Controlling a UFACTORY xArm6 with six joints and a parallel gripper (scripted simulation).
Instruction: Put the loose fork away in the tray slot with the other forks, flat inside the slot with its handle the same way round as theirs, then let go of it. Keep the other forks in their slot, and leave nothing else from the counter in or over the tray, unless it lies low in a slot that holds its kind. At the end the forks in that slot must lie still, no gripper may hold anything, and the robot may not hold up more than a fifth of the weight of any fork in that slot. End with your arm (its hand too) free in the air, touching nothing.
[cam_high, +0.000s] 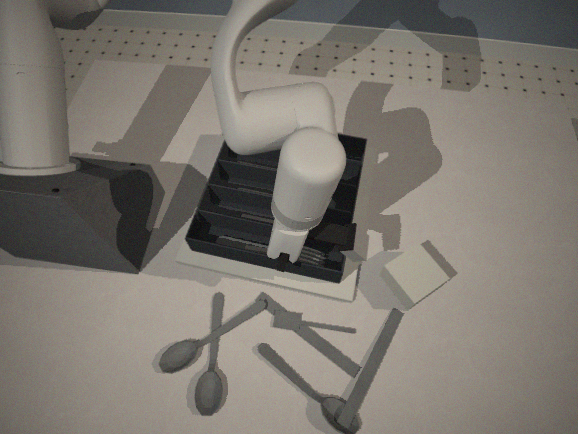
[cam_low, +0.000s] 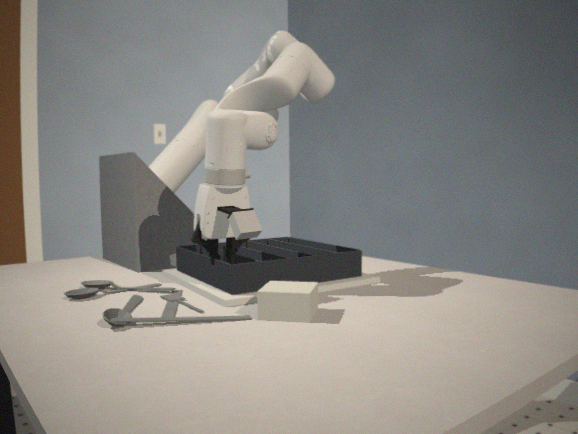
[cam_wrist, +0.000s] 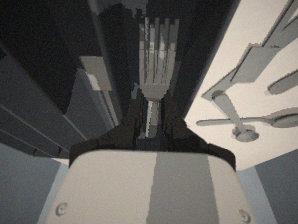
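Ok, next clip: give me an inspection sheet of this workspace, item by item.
Surface: pale counter; white mat under the tray.
Job's things: dark slotted tray; fork held low in the slot nearest the spoons, tines pointing away from the wrist camera.
Clutter: spoons and other loose cutlery in front of the tray; pale block beside it.
Grippers: gripper shut on the fork's handle.
Cables: nothing seen.
Surroundings: blue walls, grey pedestal.
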